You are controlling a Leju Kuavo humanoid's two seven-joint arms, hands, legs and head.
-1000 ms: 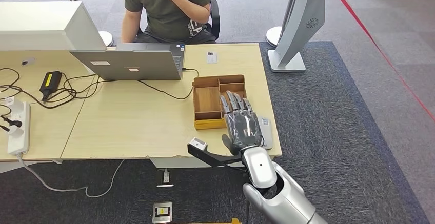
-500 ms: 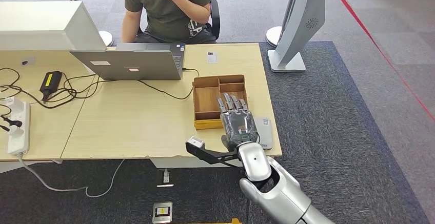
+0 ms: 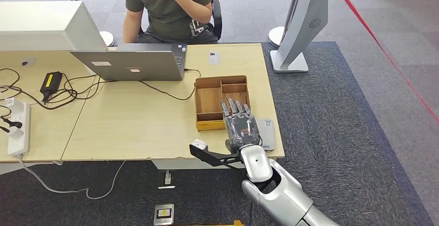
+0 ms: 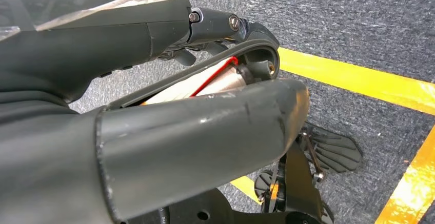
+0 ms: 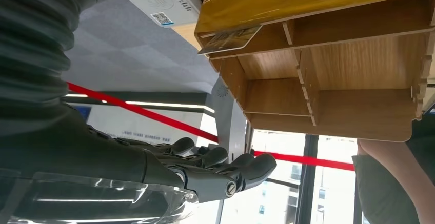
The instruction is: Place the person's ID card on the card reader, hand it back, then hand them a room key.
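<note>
Right hand flat over the tray's near corner
Fingers straight, slightly spread, holding nothing; reader just beside; hand sits slightly nearer the reader than half a second ago.

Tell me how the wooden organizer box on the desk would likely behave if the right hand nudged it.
The wooden organizer box looks like thin slotted plywood, so probably light and stiff; it would likely slide across the smooth desk rather than tip, being low and wide. The card in one compartment could shift. The right hand hovers beside it.

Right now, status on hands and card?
Right hand open, over wooden tray and card reader. Card lying in tray. Left hand hanging at floor, state unclear.
</note>
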